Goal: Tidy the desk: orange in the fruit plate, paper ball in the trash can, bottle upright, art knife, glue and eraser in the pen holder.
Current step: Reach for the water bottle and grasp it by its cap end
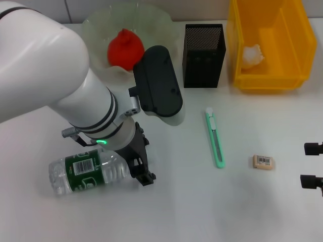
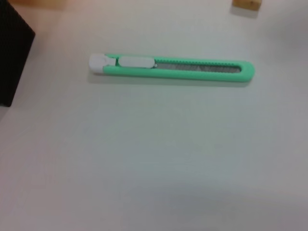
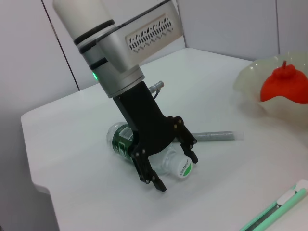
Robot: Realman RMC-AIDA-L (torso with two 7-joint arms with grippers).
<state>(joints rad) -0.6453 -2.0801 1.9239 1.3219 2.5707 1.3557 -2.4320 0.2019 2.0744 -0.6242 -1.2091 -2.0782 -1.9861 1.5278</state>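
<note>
On the white desk (image 1: 166,212), each item by label:
Bottle: a clear plastic water bottle with a green label (image 1: 87,170) is lying on its side, white cap pointing toward the desk's middle
Left gripper: the black left gripper (image 3: 174,166) is straddling the bottle's neck and cap end, fingers spread wide on either side, tips at the desk, not yet closing on it
Right gripper: the right gripper (image 1: 313,165) is showing only as two black tips at the right edge, spread apart and holding nothing
Art knife: a mint-green plastic art knife (image 1: 214,137) is lying flat between the left gripper and the eraser
Eraser: a small tan block eraser (image 1: 263,162) is sitting near the right gripper
Pen holder: a black mesh pen holder (image 1: 204,55) is standing behind the knife
Orange: an orange fruit (image 1: 125,49) is resting in the translucent fruit plate (image 1: 96,25)
Paper ball: a crumpled white paper ball (image 1: 252,55) is lying in the yellow plastic bin (image 1: 267,80)
</note>
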